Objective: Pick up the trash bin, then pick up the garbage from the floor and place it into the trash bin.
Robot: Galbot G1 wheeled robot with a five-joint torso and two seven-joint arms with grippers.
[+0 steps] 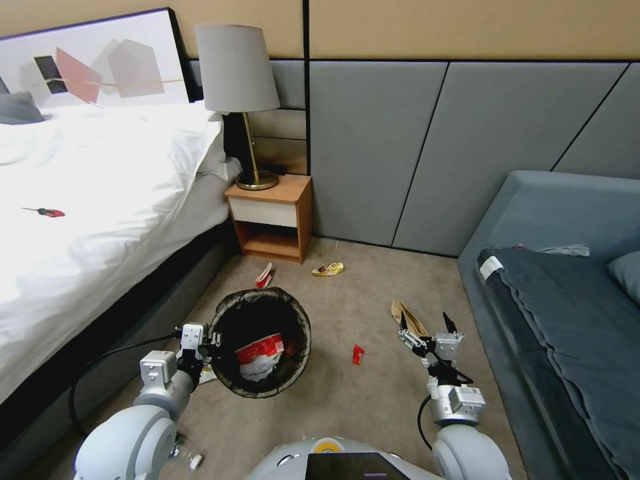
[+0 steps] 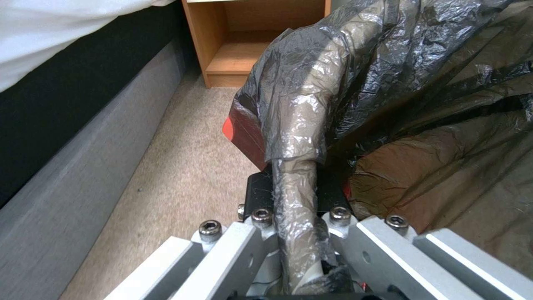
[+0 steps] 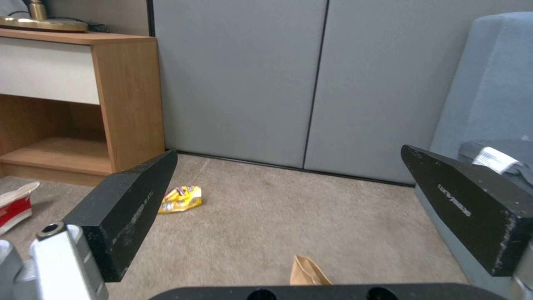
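A: Even, bright indoor light, soft shadows only. The bed (image 1: 100, 193) is nearly blown out white.
B: Head view bends at the edges. Glare on the black bag (image 2: 311, 108) just past the left jaws.

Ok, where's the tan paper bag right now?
In the head view the tan paper bag lies on the carpet beside the sofa, just ahead of the open right gripper.

You're in a bedroom, hotel-like. A white-sheeted bed (image 1: 100, 200) stands beside a wooden nightstand (image 1: 270, 217) with a lamp (image 1: 239, 87). A grey sofa (image 1: 567, 280) faces it across the carpet.
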